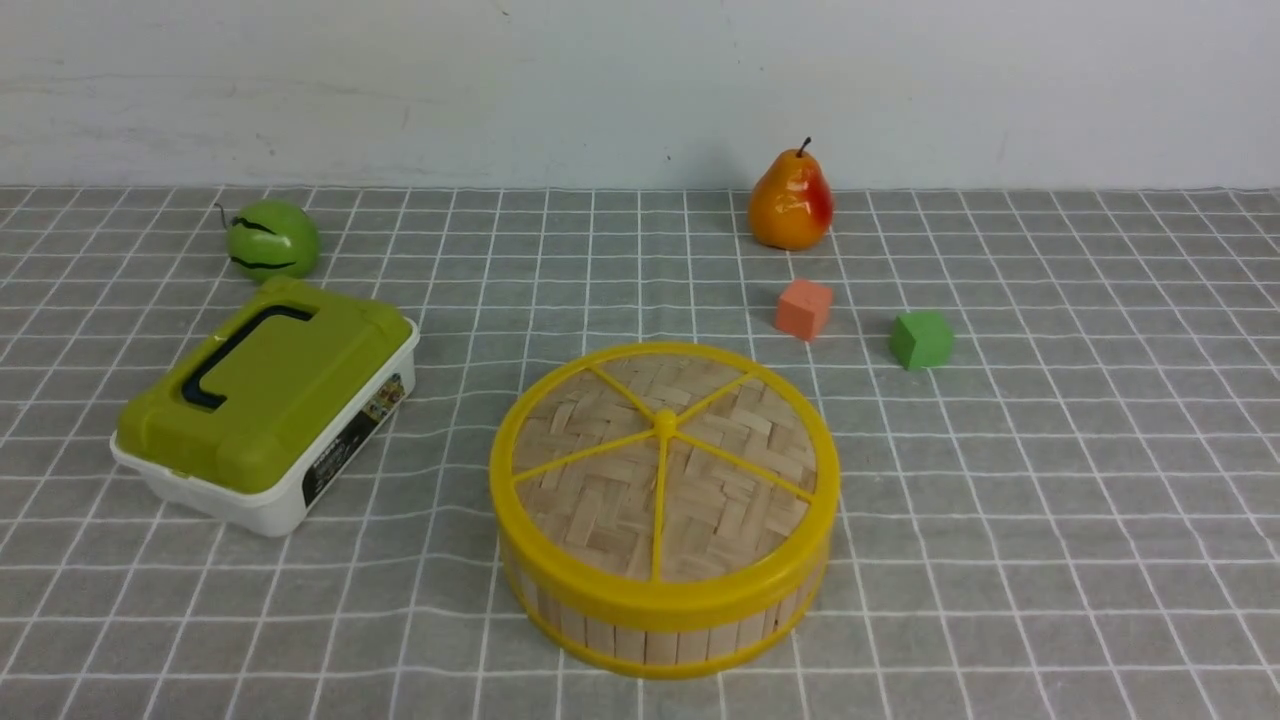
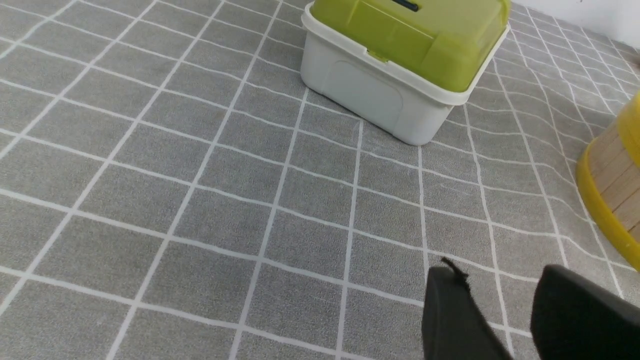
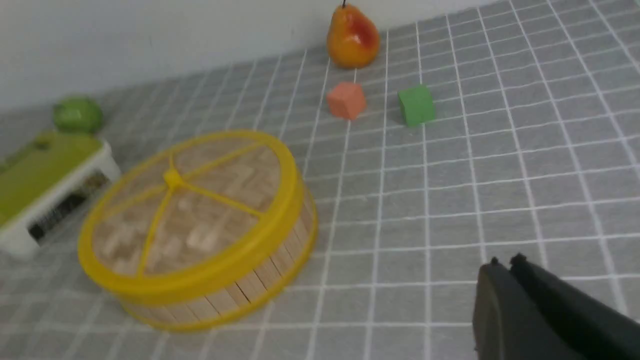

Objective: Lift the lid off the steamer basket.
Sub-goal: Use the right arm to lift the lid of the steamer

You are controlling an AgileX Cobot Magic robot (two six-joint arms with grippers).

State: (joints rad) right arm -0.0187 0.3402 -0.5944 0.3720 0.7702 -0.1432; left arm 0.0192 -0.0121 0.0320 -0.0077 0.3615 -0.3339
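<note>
The lid (image 1: 664, 468), a woven bamboo disc with a yellow rim, yellow spokes and a centre knob, sits closed on the steamer basket (image 1: 660, 625) at the table's front centre. Both also show in the right wrist view, the lid (image 3: 190, 210) on the basket (image 3: 260, 282). An edge of the basket (image 2: 612, 185) shows in the left wrist view. My left gripper (image 2: 497, 280) is open and empty above bare cloth, to the basket's left. My right gripper (image 3: 505, 262) is shut and empty, to the basket's right. Neither gripper shows in the front view.
A white box with an olive-green lid (image 1: 265, 400) stands left of the basket. A green round fruit (image 1: 272, 240) lies behind it. A pear (image 1: 790, 200), an orange cube (image 1: 803, 308) and a green cube (image 1: 921, 339) stand at the back right.
</note>
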